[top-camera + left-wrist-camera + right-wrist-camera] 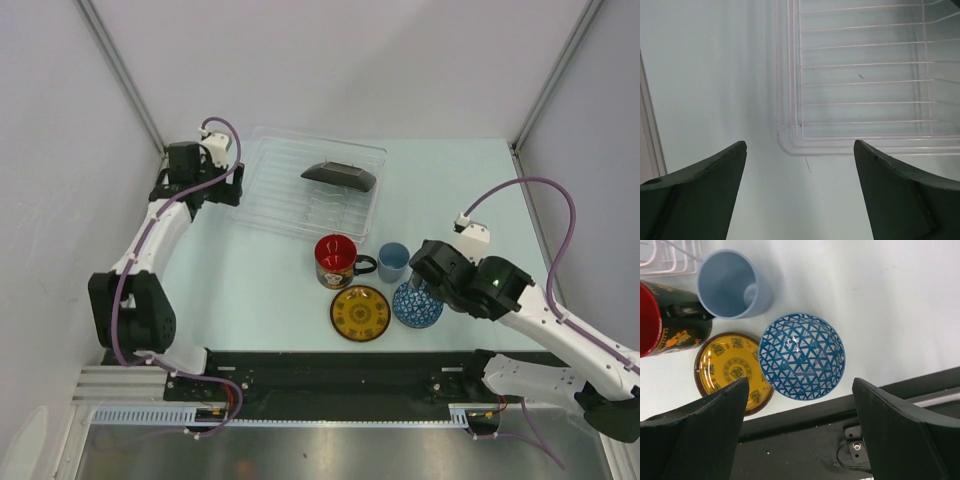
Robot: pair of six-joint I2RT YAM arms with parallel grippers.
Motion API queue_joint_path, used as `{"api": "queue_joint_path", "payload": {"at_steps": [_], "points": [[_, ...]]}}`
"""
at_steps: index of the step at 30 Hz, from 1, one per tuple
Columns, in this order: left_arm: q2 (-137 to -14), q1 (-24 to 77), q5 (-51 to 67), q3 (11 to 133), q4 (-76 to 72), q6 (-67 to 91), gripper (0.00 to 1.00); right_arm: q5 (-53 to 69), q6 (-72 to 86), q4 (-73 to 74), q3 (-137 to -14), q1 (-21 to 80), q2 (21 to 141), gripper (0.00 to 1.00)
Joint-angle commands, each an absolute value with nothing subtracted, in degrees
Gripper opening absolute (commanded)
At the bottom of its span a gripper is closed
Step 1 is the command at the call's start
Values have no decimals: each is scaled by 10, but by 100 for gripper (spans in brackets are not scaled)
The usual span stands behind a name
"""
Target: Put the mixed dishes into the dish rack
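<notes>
The clear dish rack [280,190] lies at the back left; its near corner shows in the left wrist view [790,142]. The black square plate [340,175] leans inside it at the right end. The red mug [336,260], light-blue cup [393,262], yellow saucer [360,313] and blue-white bowl [415,306] sit on the table in front. In the right wrist view the bowl [802,356], saucer [730,370], cup [730,285] and mug [665,320] all show. My left gripper [800,165] is open and empty beside the rack's left end. My right gripper [800,405] is open and empty above the bowl's near side.
A black rail [340,370] runs along the table's near edge, just below the bowl and saucer. White walls close the table in on the left, back and right.
</notes>
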State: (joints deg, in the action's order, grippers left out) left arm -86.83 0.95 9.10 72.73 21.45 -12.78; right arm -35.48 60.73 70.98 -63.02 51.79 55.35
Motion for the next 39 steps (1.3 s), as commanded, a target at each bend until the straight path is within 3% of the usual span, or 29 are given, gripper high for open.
{"api": "queue_joint_path", "payload": {"at_steps": [1,16,32,39], "points": [[-922,4,82,768,160,-105,92,-393,685,758,-627,529,548,89],[-1005,2,83,755,105,-99,87,-386,766,868,-624,541,555,88],[-887,2,145,637,129,-101,81,-345,803,860,-540,561,560,84],[-838,2,163,605,138,-100,80,-339,802,843,-502,561,560,77]]}}
